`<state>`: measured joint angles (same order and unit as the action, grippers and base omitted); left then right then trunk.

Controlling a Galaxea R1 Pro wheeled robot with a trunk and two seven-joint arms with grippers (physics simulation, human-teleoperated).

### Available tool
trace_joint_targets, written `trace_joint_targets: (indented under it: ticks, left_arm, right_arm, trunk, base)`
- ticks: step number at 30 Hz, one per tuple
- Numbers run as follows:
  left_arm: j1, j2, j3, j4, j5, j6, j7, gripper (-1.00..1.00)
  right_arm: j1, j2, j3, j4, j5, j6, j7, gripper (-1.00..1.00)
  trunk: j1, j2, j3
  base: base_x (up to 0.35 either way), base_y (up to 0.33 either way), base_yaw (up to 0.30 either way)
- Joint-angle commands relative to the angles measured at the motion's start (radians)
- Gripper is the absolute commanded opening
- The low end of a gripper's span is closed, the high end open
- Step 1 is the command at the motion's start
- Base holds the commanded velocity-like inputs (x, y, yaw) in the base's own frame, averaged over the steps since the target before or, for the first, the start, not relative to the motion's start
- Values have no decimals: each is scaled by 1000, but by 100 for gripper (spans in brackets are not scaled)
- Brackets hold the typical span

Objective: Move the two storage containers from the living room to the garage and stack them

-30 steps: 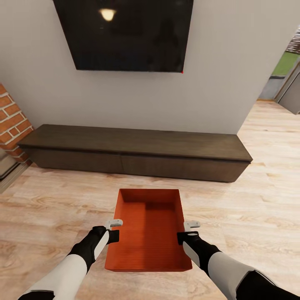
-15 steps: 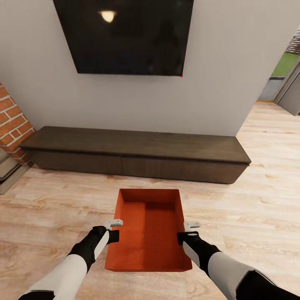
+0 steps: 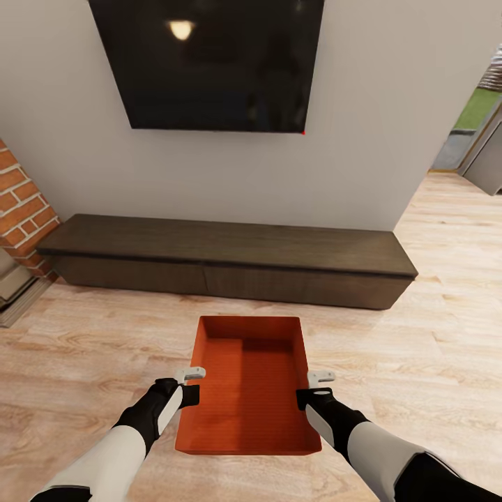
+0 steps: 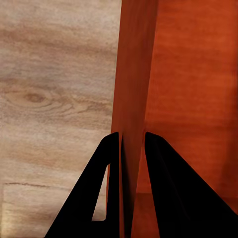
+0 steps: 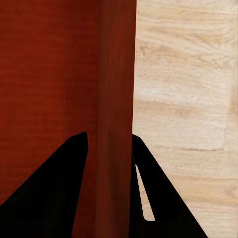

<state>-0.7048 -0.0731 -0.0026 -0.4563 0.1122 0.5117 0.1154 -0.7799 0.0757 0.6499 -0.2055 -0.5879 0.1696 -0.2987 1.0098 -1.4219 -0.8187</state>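
Note:
One orange-red storage container (image 3: 247, 387) hangs level between my arms above the light wood plank floor (image 3: 84, 355) of the living room. My left gripper (image 3: 189, 383) is shut on its left wall (image 4: 133, 89), one black finger on each side. On the opposite side my right gripper (image 3: 311, 387) is shut on the right wall (image 5: 117, 99) in the same way. The bin is empty inside. The second container is out of view.
A dark low cabinet (image 3: 223, 261) runs along the pale wall ahead, under a black wall TV (image 3: 209, 63). A brick column (image 3: 21, 209) stands at the left. At the right an opening (image 3: 477, 139) leads on over more plank floor.
The cabinet and TV have slid slightly down and shrunk in the picture, so the camera has backed away a little. The container and both grippers hold the same pose.

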Motion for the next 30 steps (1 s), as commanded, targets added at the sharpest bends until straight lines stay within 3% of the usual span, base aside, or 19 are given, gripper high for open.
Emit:
trace_joint_targets:
  ticks: [1,30]
  left_arm:
    - [1,-1,6,1,-17,8,12,-100]
    - [1,1,7,1,-17,5,12,-100]
  right_arm:
    - [-1,0,-11,-38,19,-9,-8,-100]
    - [-1,1,-12,-38,19,-9,-11,-100]
  trunk:
    - [-4,7,3]
    - [-115,210,126]
  base:
    - [0,0,-15]
    - [0,0,-47]
